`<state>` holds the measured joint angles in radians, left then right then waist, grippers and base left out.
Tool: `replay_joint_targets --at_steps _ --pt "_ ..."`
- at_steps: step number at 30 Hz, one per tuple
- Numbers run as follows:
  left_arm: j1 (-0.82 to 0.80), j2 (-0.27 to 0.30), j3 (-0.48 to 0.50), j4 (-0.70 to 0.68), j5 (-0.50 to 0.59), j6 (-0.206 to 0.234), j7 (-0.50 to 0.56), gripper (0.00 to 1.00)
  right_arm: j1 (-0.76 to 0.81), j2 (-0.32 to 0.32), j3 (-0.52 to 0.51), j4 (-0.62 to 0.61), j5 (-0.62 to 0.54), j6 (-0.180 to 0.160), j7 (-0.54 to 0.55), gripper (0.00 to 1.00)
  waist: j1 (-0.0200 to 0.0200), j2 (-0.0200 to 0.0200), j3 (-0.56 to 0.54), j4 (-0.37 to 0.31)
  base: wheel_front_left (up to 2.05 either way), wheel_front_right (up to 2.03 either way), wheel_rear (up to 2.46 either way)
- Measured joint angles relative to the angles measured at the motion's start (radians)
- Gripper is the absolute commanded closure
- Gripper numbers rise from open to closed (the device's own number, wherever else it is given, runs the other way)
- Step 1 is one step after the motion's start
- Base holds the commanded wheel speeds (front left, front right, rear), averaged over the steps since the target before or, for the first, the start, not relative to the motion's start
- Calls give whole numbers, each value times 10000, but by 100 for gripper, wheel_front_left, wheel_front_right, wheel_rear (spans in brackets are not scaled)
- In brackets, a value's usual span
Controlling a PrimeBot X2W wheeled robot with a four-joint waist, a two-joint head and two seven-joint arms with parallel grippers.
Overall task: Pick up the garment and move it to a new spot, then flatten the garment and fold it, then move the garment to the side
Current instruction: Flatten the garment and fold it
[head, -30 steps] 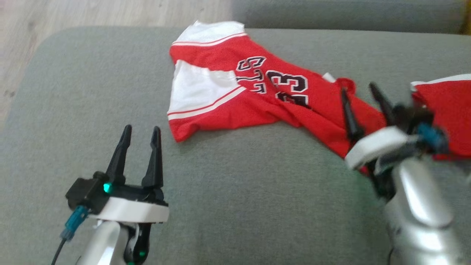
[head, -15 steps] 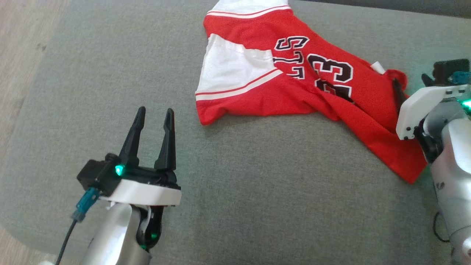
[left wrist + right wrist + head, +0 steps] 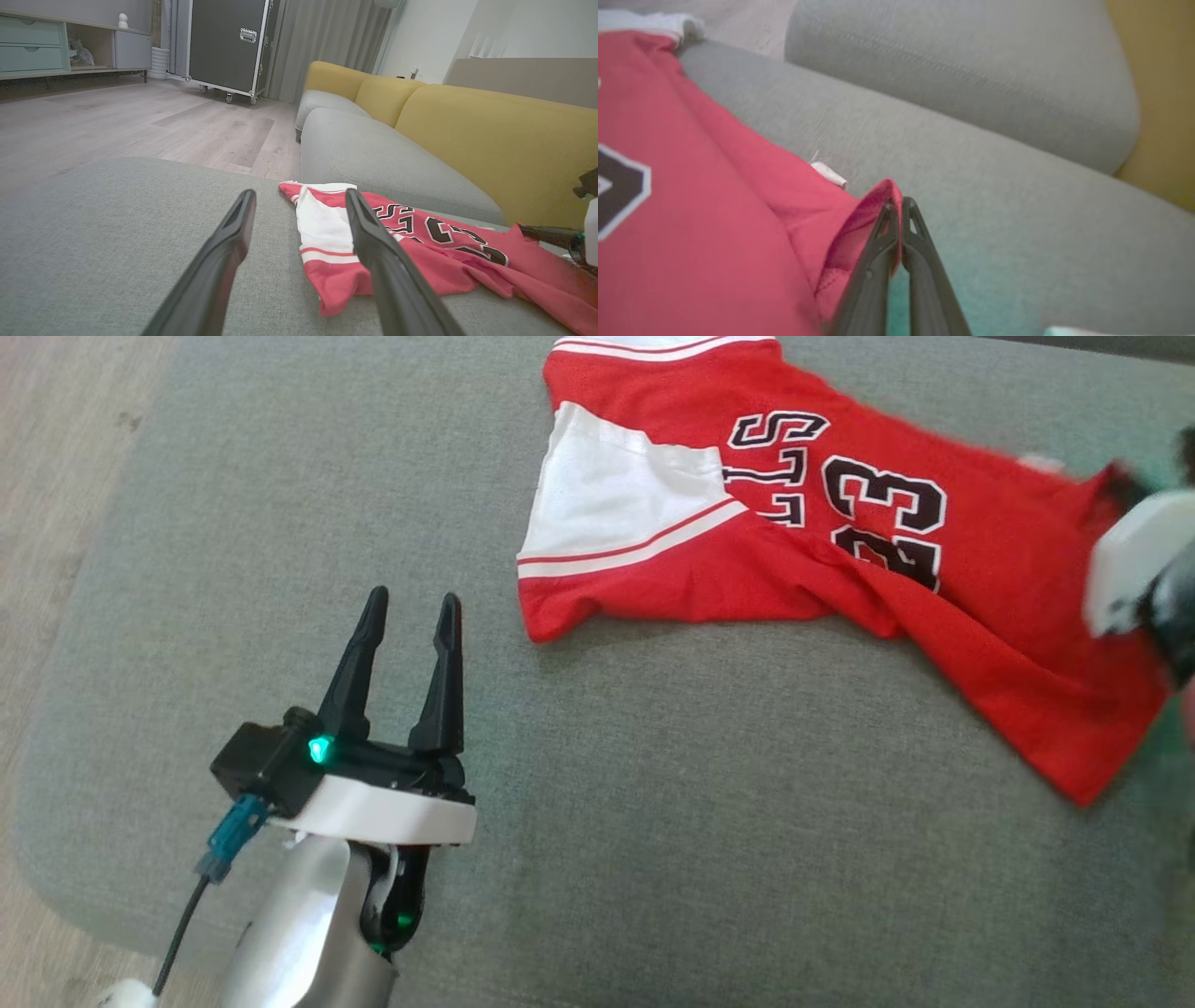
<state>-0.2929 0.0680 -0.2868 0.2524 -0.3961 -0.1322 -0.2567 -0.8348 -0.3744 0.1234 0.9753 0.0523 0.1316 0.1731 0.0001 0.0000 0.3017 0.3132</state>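
The right hand (image 3: 900,201) pinches an edge of the red mesh jersey (image 3: 738,200); the left hand (image 3: 413,605), short of it, gapes empty.

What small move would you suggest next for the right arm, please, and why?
Probably lift the right gripper slightly: it is shut on a fold of the red jersey, which lies crumpled on the grey cushion; the left gripper stands open, apart from it.

The left tool (image 3: 414,597) is black above a white collar (image 3: 383,817) and silver forearm (image 3: 299,933).
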Motion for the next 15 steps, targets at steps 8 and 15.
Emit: replay_joint_targets --at_steps 8,15 --pt "-148 -31 -92 2 -102 0 0 0 -1866 -696 -600 230 -917 0 -988 100 -1 0 13 287 0 0 0" --pt "-261 -82 -201 19 -104 2 0 0 -2514 -788 -1762 740 -2652 0 -1578 0 0 0 92 481 0 0 0"
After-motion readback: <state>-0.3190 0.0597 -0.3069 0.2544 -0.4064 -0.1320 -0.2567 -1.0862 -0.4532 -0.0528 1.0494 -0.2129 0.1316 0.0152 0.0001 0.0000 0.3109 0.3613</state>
